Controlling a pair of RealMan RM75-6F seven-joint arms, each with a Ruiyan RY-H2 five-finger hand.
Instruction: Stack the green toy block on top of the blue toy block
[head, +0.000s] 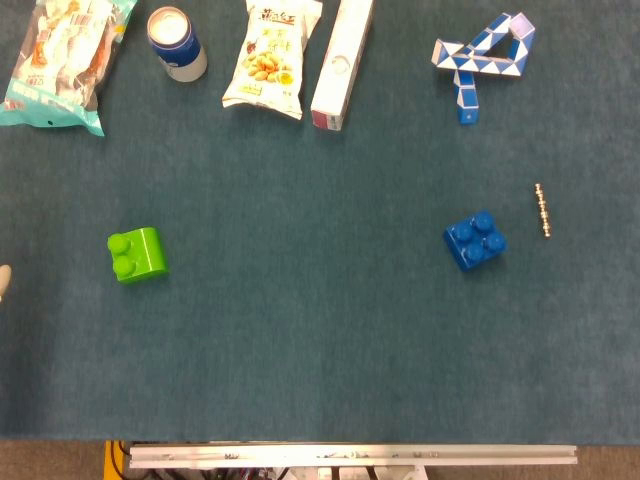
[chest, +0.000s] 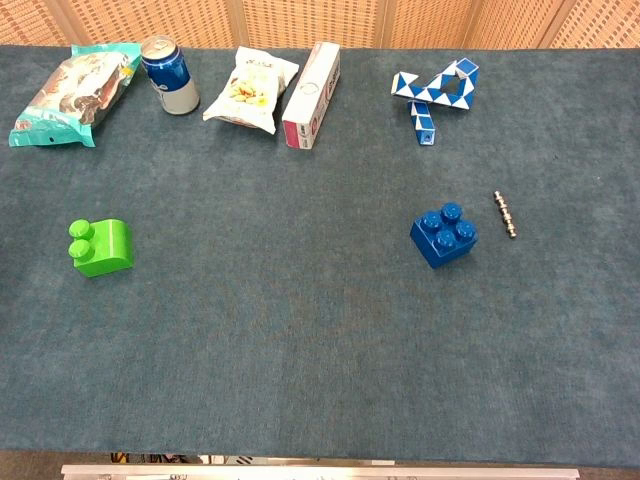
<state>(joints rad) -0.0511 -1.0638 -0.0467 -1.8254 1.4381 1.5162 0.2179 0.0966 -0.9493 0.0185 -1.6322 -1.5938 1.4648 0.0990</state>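
Note:
The green toy block (head: 137, 254) (chest: 101, 247) stands upright on the blue carpeted table (head: 320, 330), at the left, with its studs pointing up. The blue toy block (head: 475, 239) (chest: 443, 235) stands studs up at the right, far from the green one. A pale sliver at the left edge of the head view, a little left of the green block, looks like a fingertip of my left hand (head: 3, 282); the rest of that hand is out of frame. My right hand shows in neither view.
Along the far edge lie a teal snack bag (head: 62, 60), a blue can (head: 177, 43), a peanut bag (head: 270, 58), a white and pink box (head: 339, 62) and a blue-white twist puzzle (head: 480, 58). A small bead chain (head: 543, 210) lies right of the blue block.

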